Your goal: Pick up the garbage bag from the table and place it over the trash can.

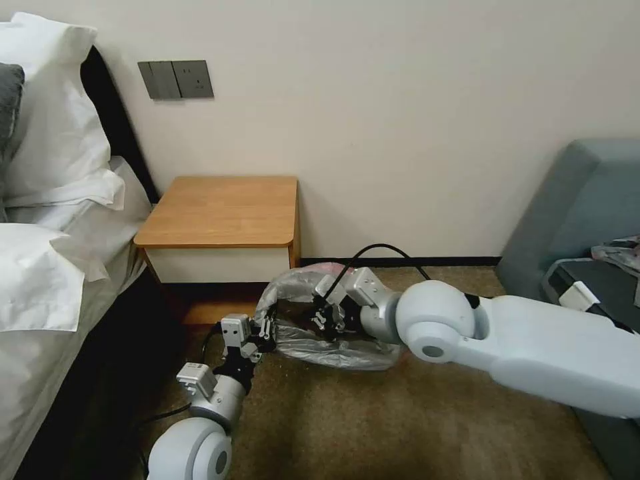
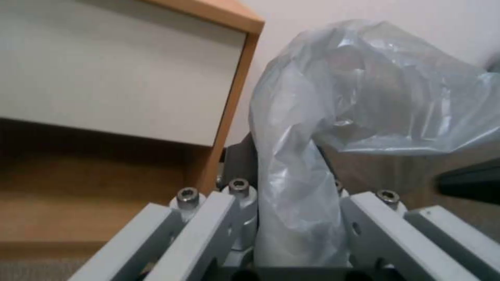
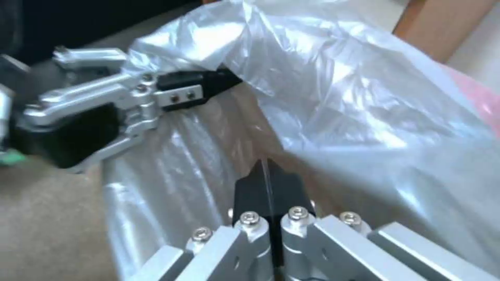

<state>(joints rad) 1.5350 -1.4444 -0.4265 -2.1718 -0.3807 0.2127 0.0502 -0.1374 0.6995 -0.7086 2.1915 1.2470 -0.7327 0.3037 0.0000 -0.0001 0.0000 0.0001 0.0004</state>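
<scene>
The garbage bag (image 1: pixel 333 327) is off the table (image 1: pixel 220 213) and down at floor level, just right of the nightstand's front corner; its translucent film is spread across the trash can (image 3: pixel 156 183), whose beige wall shows through the plastic in the right wrist view; a pinkish rim strip lies at the wall side. The bag's mouth runs left to right. The left gripper (image 1: pixel 257 333) holds the left end — a bunched rope of film is pinched between its jaws in the left wrist view; the right gripper (image 1: pixel 327 313) sits over the middle of the opening, jaws closed on nothing. Judgement: the coming move turns on this span; the wall-side rim appears not yet seated, and the right arm is nearer to it; the left serves as anchor — film is thin, so tension should stay modest.
</scene>
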